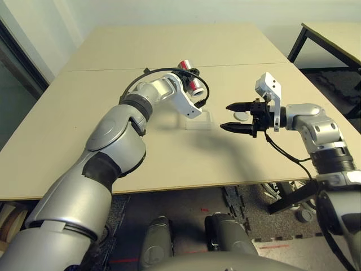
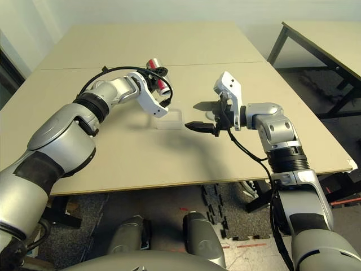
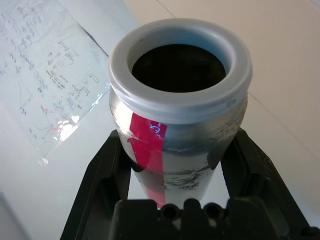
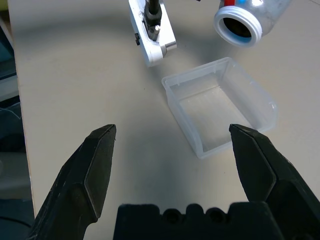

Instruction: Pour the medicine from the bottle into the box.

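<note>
Tilting the bottle [image 4: 243,19], the left end effector [image 3: 175,165] clamps it beside the box [image 4: 220,107]; pills could overshoot the rim while the right end effector [image 1: 237,117] gapes empty.

Work surface: a large table [image 1: 169,164] with a pale beige matte top, a thin seam running across it side to side — apparently two tops butted together. Front edge shows a lighter wood-coloured band.

Second table [image 1: 333,39] stands apart at the far right, same beige top, on a black metal frame with angled legs.

Wall [image 1: 169,10] behind is plain and pale. At the far left, a dark vertical frame with a greyish panel [image 1: 14,90] beside it — window or door, cannot tell which.

Floor [image 1: 333,84] is dark grey. Beneath the near table edge lie dark interlocking foam mats [image 1: 248,217], with red tape marks [image 1: 273,246] on them.

Light is soft and even; shadows on the tabletop are faint.
</note>
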Controlling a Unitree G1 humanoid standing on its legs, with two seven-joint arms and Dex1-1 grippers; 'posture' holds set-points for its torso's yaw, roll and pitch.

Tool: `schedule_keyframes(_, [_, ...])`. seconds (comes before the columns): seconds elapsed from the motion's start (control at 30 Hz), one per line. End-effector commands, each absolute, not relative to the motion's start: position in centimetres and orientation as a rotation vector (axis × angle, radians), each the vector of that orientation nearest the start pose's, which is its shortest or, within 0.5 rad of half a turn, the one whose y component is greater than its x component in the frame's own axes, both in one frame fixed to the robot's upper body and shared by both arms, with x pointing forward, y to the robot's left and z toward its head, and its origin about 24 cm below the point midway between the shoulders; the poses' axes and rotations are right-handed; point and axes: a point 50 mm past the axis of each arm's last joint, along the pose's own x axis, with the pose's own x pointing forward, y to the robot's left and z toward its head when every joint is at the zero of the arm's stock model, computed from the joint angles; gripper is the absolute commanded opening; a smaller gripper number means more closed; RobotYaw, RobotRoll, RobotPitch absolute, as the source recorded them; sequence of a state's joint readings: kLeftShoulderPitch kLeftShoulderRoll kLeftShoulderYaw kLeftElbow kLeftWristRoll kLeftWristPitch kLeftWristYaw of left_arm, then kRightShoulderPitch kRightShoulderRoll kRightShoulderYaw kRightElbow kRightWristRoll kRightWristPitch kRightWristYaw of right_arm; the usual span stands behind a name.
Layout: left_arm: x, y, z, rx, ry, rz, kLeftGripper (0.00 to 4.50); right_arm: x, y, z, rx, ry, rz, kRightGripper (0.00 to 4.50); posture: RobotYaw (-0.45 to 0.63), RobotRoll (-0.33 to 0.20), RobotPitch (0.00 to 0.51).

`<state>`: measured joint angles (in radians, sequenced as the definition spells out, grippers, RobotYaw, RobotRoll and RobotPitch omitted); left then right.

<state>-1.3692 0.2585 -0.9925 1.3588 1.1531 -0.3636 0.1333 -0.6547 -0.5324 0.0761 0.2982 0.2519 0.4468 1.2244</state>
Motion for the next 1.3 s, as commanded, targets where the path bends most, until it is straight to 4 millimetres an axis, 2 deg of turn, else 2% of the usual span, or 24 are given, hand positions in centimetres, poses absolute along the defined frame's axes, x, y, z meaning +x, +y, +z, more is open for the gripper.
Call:
schedule_keyframes(0.03, [41.9, 8.4, 17.6, 2.246, -0.416, -0.565, 2.79, 32.9, -17.1, 14.7, -0.203, 0.261, 1.215, 4.50, -0.09, 0.000, 0.005])
schedule_keyframes(0.2, [41.5, 8.5, 16.8, 1.656, -0.139, -0.695, 2.79, 32.8, -17.3, 14.8, -0.204, 0.258, 1.209, 4.50, -0.10, 0.000, 0.005])
schedule_keyframes(0.37, [40.9, 8.7, 15.5, 1.190, 0.013, -0.844, 2.79, 32.7, -17.5, 14.7, -0.204, 0.261, 1.203, 4.50, -0.10, 0.000, 0.011])
schedule_keyframes(0.53, [40.5, 9.6, 14.9, 0.850, 0.078, -0.913, 2.79, 32.7, -17.5, 14.7, -0.205, 0.267, 1.207, 4.50, -0.08, 0.000, 0.015])
schedule_keyframes(0.67, [40.4, 10.8, 14.8, 0.684, 0.099, -0.915, 2.79, 32.9, -17.2, 14.8, -0.206, 0.267, 1.218, 4.50, -0.06, 0.000, 0.016])
schedule_keyframes(0.9, [40.3, 13.0, 14.5, 0.518, 0.124, -0.884, 2.79, 33.2, -16.6, 14.9, -0.211, 0.266, 1.242, 4.50, -0.04, 0.000, 0.020])
schedule_keyframes(1.03, [40.2, 14.0, 14.5, 0.506, 0.130, -0.867, 2.79, 33.4, -16.4, 14.9, -0.211, 0.265, 1.250, 4.50, -0.03, 0.000, 0.024])
schedule_keyframes(1.13, [40.2, 14.5, 14.6, 0.579, 0.127, -0.841, 2.79, 33.4, -16.3, 14.9, -0.210, 0.263, 1.253, 4.50, -0.03, 0.000, 0.027])
schedule_keyframes(1.3, [40.7, 13.9, 15.1, 0.909, 0.065, -0.757, 2.79, 33.4, -16.2, 14.8, -0.208, 0.262, 1.255, 4.50, -0.03, 0.000, 0.033])
